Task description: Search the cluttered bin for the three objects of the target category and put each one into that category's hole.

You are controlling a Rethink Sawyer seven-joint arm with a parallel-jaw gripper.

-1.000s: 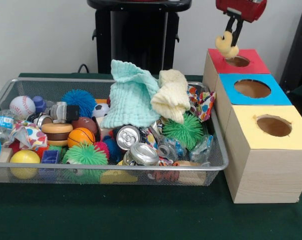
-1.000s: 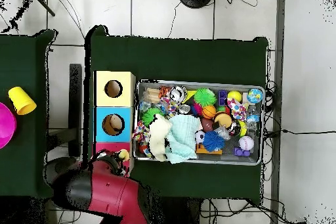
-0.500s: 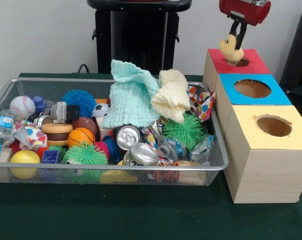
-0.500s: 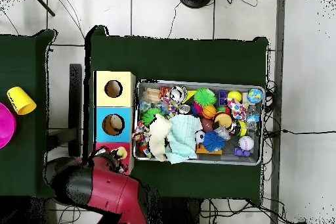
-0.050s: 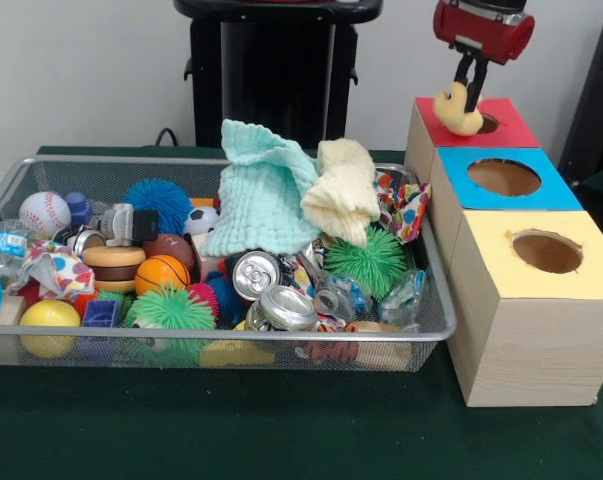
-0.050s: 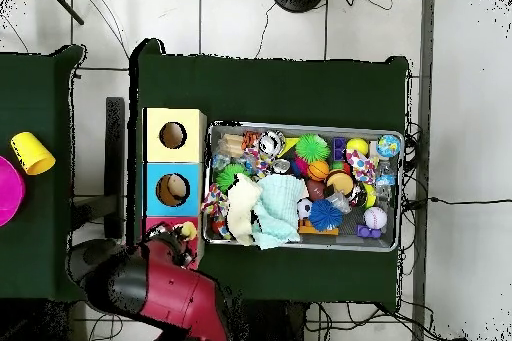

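Observation:
My gripper point(image 5: 468, 92) hangs at the top right, shut on a small yellow fuzzy toy point(image 5: 457, 112). The toy dangles just over the red-topped box point(image 5: 506, 131), at the left rim of its round hole point(image 5: 489, 123). From overhead, the toy point(image 6: 186, 230) shows at the red box's point(image 6: 160, 225) edge, with the red arm point(image 6: 165, 292) below it. The wire bin point(image 5: 231, 346) left of the boxes holds mixed clutter: cloths, cans, balls and spiky toys.
A blue-topped box point(image 5: 556, 192) and a yellow-topped box point(image 5: 486, 262) stand in line in front of the red one, each with a round hole. A mint cloth point(image 5: 261, 190) and a cream cloth point(image 5: 343, 190) rise highest in the bin. A black stand point(image 5: 271, 70) is behind.
The gripper has sunk a little with the yellow toy, which now hangs lower, by the left rim of the red box's hole. The bin's contents are unchanged.

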